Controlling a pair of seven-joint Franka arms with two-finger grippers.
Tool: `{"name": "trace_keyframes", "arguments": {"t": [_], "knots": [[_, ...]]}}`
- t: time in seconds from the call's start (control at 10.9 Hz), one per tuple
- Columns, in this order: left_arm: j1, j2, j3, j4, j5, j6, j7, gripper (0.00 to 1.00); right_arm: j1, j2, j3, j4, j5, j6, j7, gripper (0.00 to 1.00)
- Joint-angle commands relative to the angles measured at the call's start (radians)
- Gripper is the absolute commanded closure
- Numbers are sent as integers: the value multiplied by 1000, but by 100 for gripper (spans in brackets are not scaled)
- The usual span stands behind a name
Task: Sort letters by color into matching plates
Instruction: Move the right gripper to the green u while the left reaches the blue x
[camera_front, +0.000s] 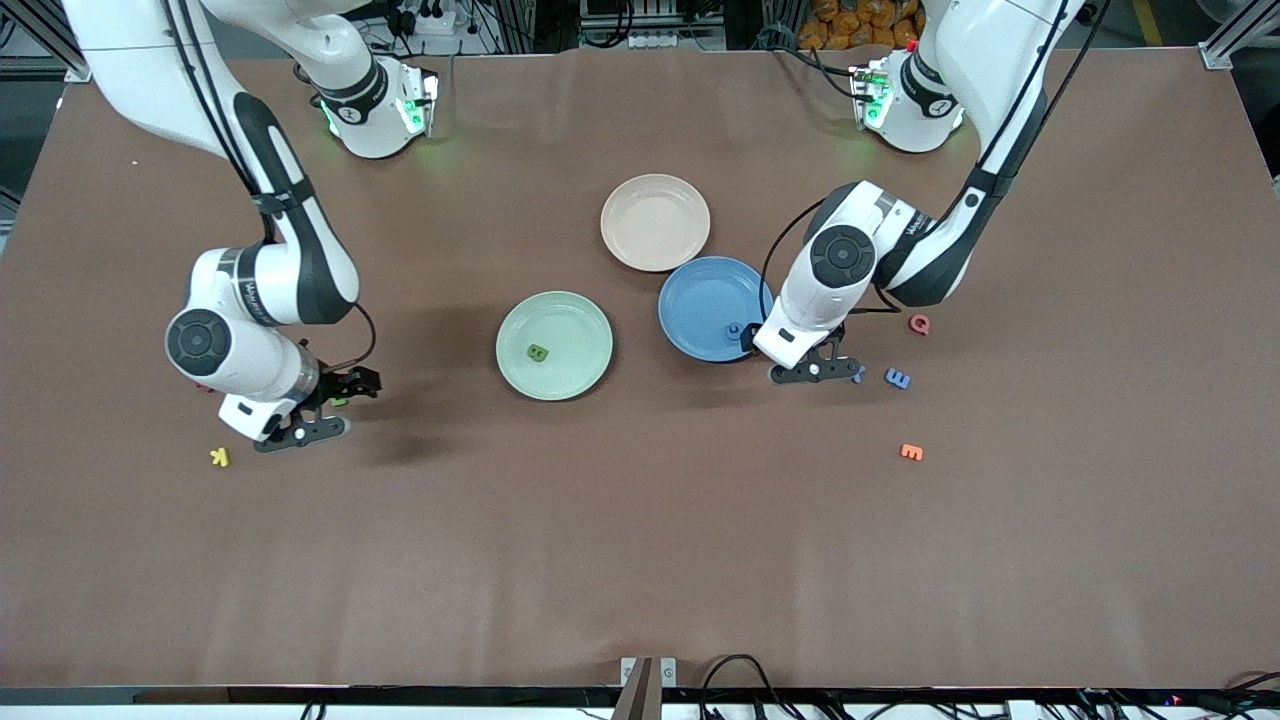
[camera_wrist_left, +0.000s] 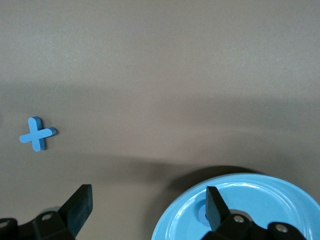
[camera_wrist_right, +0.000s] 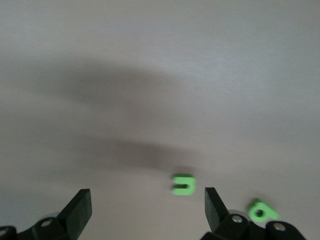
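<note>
Beige-pink plate (camera_front: 655, 222), red (camera_front: 919, 324), orange (camera_front: 911, 452), yellow letters (camera_front: 220, 457).

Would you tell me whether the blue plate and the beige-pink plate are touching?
Cannot tell: in the front view the blue plate and beige-pink plate rims meet or overlap.

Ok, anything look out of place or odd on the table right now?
Nothing looks spilled, tipped or damaged. The green plate holds a green letter and the blue plate a blue one. The rest lie loose on the table, unsorted. Both hands, left and right, are open and empty.
</note>
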Motion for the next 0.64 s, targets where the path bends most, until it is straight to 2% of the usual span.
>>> {"name": "trace_keyframes", "arguments": {"t": [0.0, 0.09, 0.28, 0.55], "knots": [[28, -8, -1, -13, 23, -16, 107, 0, -88, -18, 16, -68, -60, 92, -46, 0], [28, -2, -1, -15, 26, -16, 138, 0, -105, -12, 16, -91, -62, 135, -66, 0], [46, 6, -1, -13, 76, -14, 167, 0, -152, -8, 64, -119, -69, 185, -68, 0], [63, 20, -1, -15, 156, -12, 242, 0, -154, -11, 67, -189, -69, 272, -68, 0]]}}
